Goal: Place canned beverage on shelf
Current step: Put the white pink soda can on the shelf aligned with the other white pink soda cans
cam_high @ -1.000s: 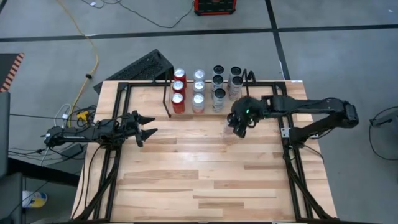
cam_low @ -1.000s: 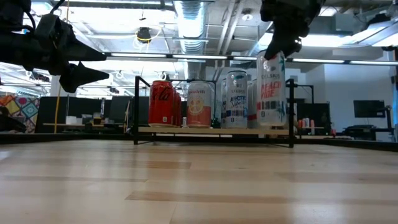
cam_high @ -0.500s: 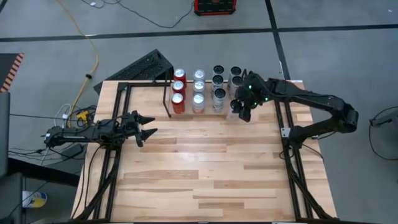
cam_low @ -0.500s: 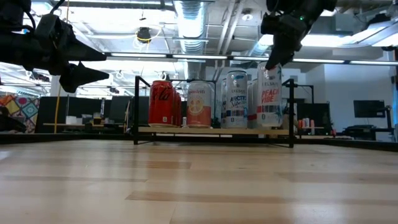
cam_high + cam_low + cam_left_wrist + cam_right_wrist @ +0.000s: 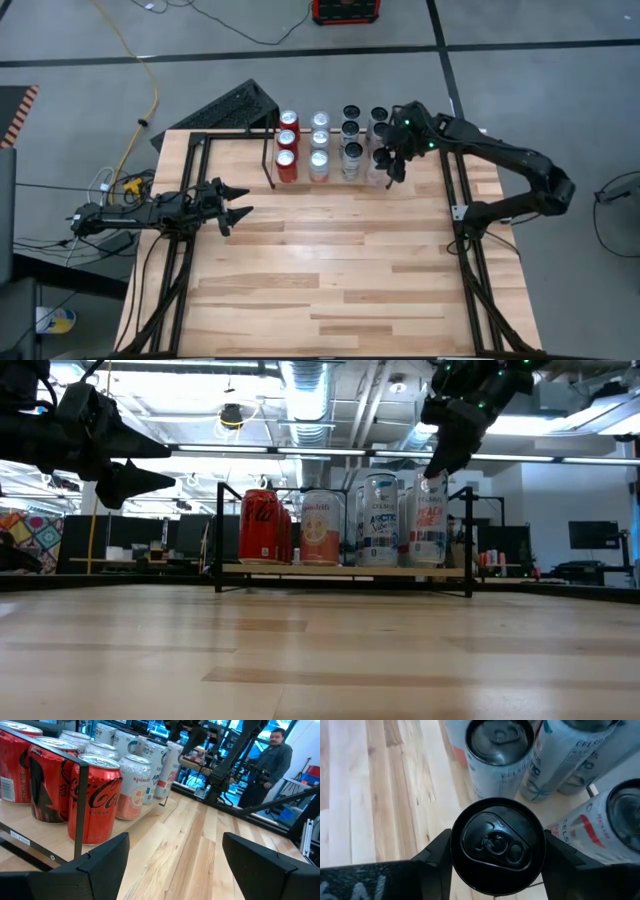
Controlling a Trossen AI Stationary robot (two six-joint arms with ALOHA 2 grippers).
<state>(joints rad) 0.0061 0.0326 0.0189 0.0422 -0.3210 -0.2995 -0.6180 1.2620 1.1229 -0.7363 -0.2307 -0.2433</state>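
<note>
Upper right of the high view, the right gripper (image 5: 389, 166) clamps a can (image 5: 497, 844) from above, at the shelf's (image 5: 340, 569) right end beside other cans. The left gripper (image 5: 238, 204), fingers apart, hangs mid-left.

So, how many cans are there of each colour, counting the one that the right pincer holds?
Red cans: 3
Pale cans on the rack: 8
Pale can in the right pincer: 1
Total: 12
</note>
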